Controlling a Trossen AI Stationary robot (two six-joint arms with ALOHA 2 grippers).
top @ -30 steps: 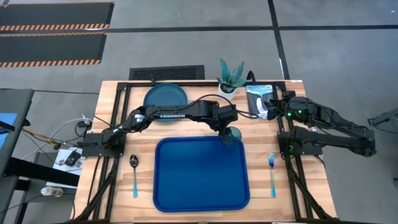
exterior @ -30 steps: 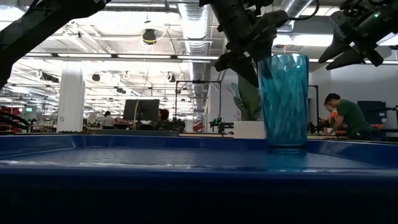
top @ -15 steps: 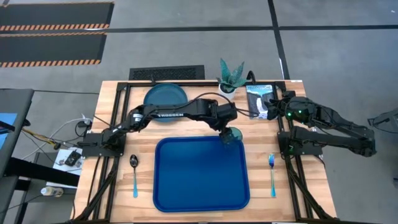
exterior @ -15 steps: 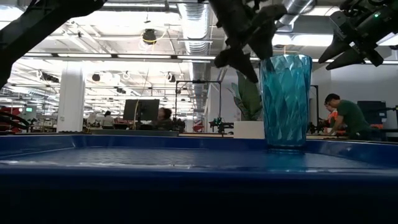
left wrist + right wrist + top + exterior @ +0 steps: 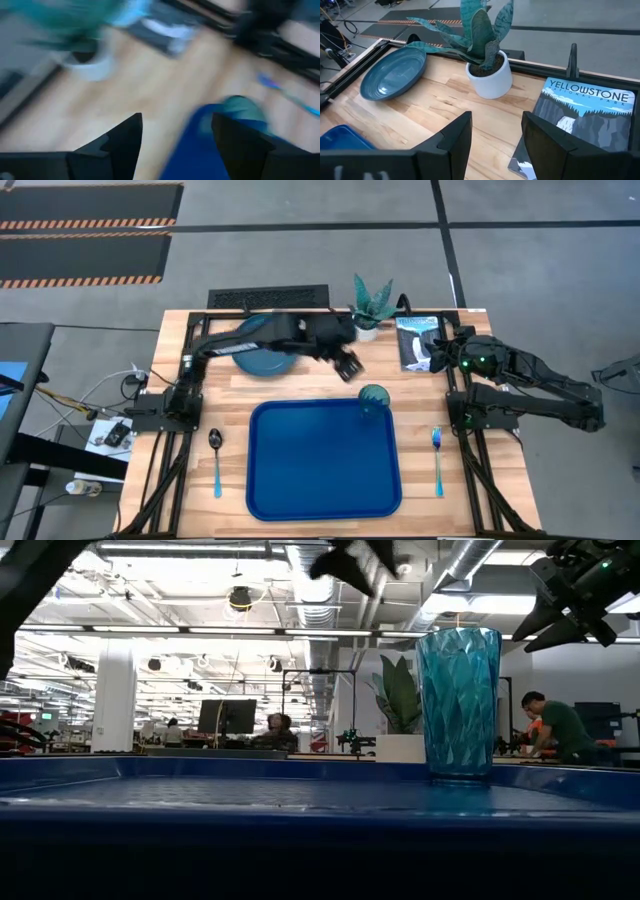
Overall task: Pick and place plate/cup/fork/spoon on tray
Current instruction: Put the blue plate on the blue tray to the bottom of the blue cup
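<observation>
The teal ribbed cup [image 5: 374,397] stands upright on its base in the far right corner of the blue tray [image 5: 300,470]; it also shows in the low view [image 5: 457,705]. My left gripper [image 5: 347,367] is open and empty, raised above the table between the cup and the teal plate [image 5: 255,350], which lies on the table at the far left, partly under the arm. The spoon [image 5: 216,460] lies on the table left of the tray and the fork [image 5: 437,455] right of it. My right gripper [image 5: 495,145] is open and empty at the far right.
A white pot with a spiky green plant [image 5: 370,305] stands at the far edge. A Yellowstone booklet [image 5: 585,110] lies beside it, under my right gripper. Black frame rails run along the table's left and right sides. People show in the room behind the table.
My left gripper has come off the cup, risen and drawn back toward the table's far left, toward the plate. The cup stays upright at the same spot on the tray.
</observation>
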